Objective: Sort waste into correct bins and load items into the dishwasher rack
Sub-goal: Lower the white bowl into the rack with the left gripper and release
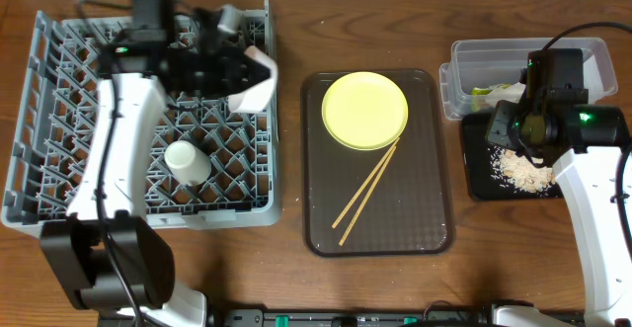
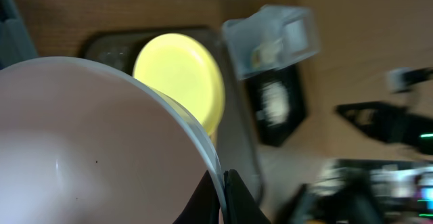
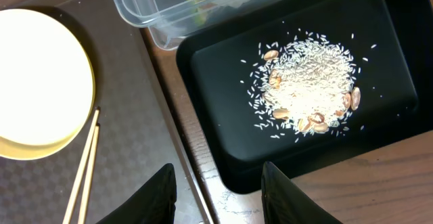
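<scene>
In the left wrist view, the rim of the white bowl (image 2: pixel 88 149) is seen pinched in the closed jaws of the left gripper (image 2: pixel 222 197). Only the overhead view shows it held above the dishwasher rack (image 1: pixel 44 139), where the cream cup (image 1: pixel 188 161) sits. In the right wrist view, the right gripper (image 3: pixel 216 200) is seen with jaws parted and empty above the black tray (image 3: pixel 379 41), where the rice scraps (image 3: pixel 308 82) are heaped beside the clear tub (image 3: pixel 135 1).

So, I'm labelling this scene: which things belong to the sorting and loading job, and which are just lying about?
Job: white bowl, yellow plate, chopsticks, cup, rack, rice, black tray, clear tub, packet.
Lying about: brown tray, table.
</scene>
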Motion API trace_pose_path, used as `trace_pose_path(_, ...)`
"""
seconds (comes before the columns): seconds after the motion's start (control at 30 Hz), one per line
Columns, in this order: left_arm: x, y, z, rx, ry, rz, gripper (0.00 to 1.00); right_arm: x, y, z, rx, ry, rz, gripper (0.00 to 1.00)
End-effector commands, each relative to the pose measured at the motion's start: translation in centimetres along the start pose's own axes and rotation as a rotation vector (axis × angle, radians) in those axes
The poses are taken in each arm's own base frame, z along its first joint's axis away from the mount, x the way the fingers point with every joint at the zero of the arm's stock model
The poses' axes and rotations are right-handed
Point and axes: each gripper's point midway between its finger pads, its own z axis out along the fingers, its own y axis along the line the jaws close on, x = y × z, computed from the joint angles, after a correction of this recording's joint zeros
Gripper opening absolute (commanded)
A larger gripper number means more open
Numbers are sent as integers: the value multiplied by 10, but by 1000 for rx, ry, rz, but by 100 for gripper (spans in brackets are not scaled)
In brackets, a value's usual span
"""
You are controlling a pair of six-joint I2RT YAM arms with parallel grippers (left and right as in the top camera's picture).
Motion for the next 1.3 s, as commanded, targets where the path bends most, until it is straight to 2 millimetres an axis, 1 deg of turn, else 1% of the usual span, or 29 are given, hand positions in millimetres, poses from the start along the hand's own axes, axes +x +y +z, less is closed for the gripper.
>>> trace_pose_path(0.0,-3,-5,-18,230,-25,-95,6,-6,-5,-4,15,-20,12,39)
trace_pose_path(0.1,-7,10,-33,286,-62,-160,6,-6,-5,-4,15,-20,12,39)
trace_pose_path(0.23,-5,30,-40,325,-83,-237,6,-7,-4,-4,14,-23,13,39)
trace_pose_path(0.4,2,50,-36,323,-76,-308,6,-7,-4,-4,14,-22,13,39)
trace_pose_path(0.63,10,70,-25,319,-55,-372,6,-6,-5,-4,15,-19,12,39)
trace_pose_path(0.93,16,114,-28,227,-71,-449,6,-6,-5,-4,15,-20,12,39)
trace_pose_path(1.13,20,136,-34,154,-85,-476,6,-6,-5,-4,15,-20,12,39)
trace_pose_path(1.27,27,157,-39,46,-81,-498,15,-6,-5,-4,15,-19,12,39)
